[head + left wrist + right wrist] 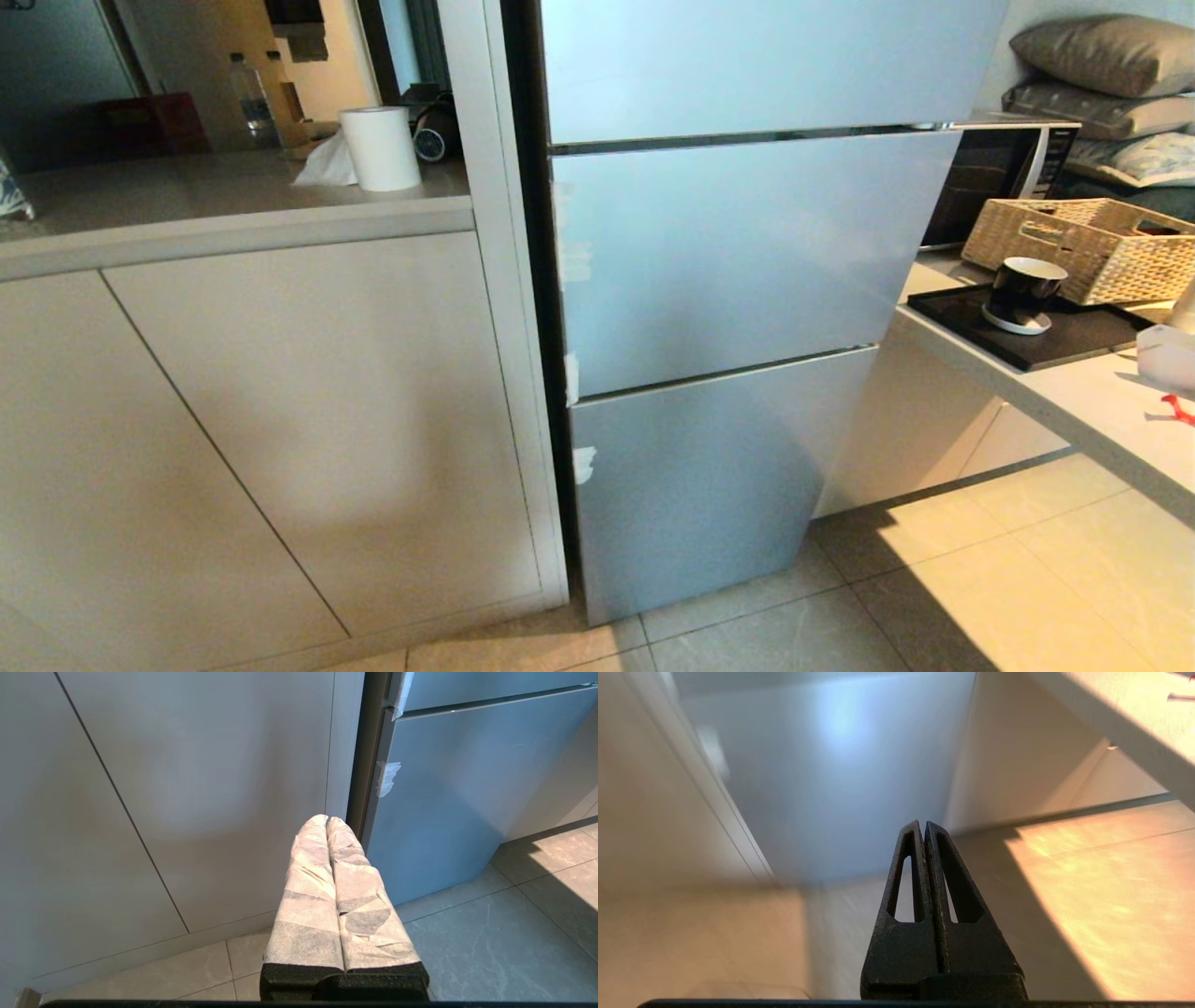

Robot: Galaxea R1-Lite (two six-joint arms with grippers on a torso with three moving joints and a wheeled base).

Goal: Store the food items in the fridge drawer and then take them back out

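Head view: fridge [728, 280] closed; end effectors out of view.

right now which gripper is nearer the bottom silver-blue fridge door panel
The right gripper. The left gripper, shut and wrapped in white tape, sits farther from the bottom silver-blue fridge door panel, off its left edge. The right gripper, shut, points at the panel's front.

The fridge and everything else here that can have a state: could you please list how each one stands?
Fridge doors: all shut, no drawer showing.
Left gripper: shut, empty, low before the cabinet.
Right gripper: shut, empty, about counter height.
Mug: upright on the black tray.
Paper roll: standing on end.
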